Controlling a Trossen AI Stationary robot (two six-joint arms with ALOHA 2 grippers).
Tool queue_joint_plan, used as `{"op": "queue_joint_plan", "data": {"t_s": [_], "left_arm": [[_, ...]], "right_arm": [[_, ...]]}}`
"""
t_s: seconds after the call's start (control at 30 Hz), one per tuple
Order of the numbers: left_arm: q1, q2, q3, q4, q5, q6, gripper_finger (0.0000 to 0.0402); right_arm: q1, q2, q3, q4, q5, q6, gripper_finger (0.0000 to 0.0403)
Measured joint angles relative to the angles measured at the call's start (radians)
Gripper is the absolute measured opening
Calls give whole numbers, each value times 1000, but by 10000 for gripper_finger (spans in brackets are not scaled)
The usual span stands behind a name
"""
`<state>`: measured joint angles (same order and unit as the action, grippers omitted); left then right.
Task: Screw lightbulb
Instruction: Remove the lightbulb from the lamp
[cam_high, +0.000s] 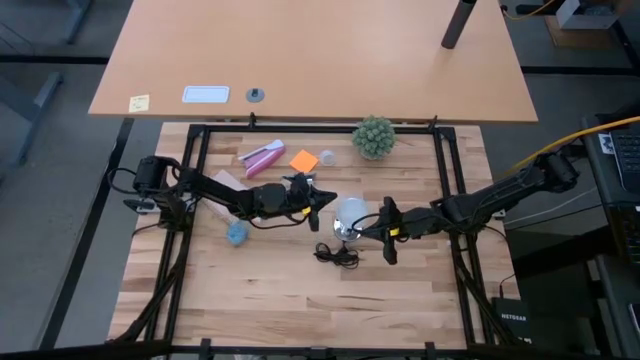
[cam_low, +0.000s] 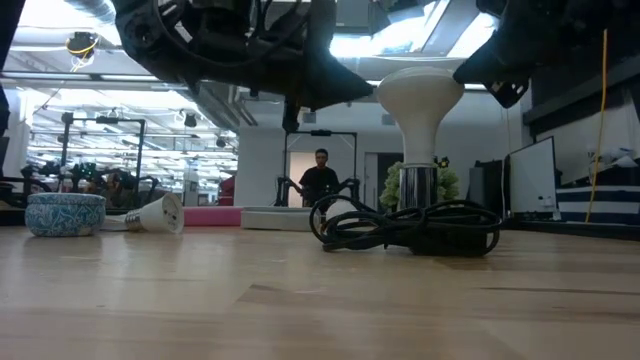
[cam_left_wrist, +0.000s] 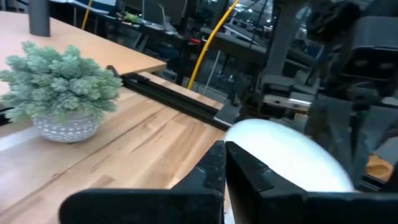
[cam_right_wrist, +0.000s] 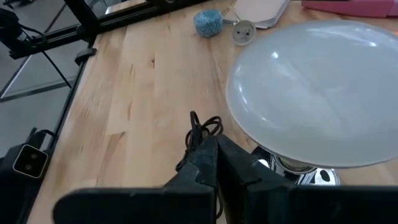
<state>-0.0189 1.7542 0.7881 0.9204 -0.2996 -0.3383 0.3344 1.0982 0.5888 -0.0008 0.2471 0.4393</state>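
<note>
The white lightbulb (cam_high: 351, 211) stands upright, dome up, with its base in the shiny metal socket (cam_low: 417, 189), which rests on the table. In the low view the dome (cam_low: 420, 92) shows between both arms. The socket's black cord (cam_low: 408, 227) lies coiled in front of it. My left gripper (cam_high: 319, 207) is shut, just left of the bulb and above the table; the dome (cam_left_wrist: 291, 155) shows beyond its tips (cam_left_wrist: 222, 163). My right gripper (cam_high: 386, 232) is shut, just right of the bulb, its tips (cam_right_wrist: 213, 154) high above the table beside the dome (cam_right_wrist: 317, 93).
A green plant ball in a pot (cam_high: 373, 137) stands at the far edge. A pink oblong item (cam_high: 262, 157), an orange note (cam_high: 304, 160) and a paper lie far left. A small blue bowl (cam_high: 237, 233) and a white plug-like piece (cam_low: 155, 215) sit to the left.
</note>
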Motion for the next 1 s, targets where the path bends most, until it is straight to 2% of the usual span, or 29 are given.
{"op": "queue_joint_plan", "data": {"t_s": [0.3, 0.6, 0.83, 1.0], "left_arm": [[20, 7, 0, 0, 0, -2, 1], [-14, 7, 0, -5, 1, 1, 1], [-54, 7, 0, -20, -3, -3, 1], [-77, 7, 0, -19, -7, -3, 1]], "right_arm": [[-1, 0, 0, 0, 25, -1, 5], [-1, 0, 0, -1, 40, -3, 5], [-1, 0, -1, -4, 120, -3, 5], [-1, 0, -1, -23, 137, -3, 5]]}}
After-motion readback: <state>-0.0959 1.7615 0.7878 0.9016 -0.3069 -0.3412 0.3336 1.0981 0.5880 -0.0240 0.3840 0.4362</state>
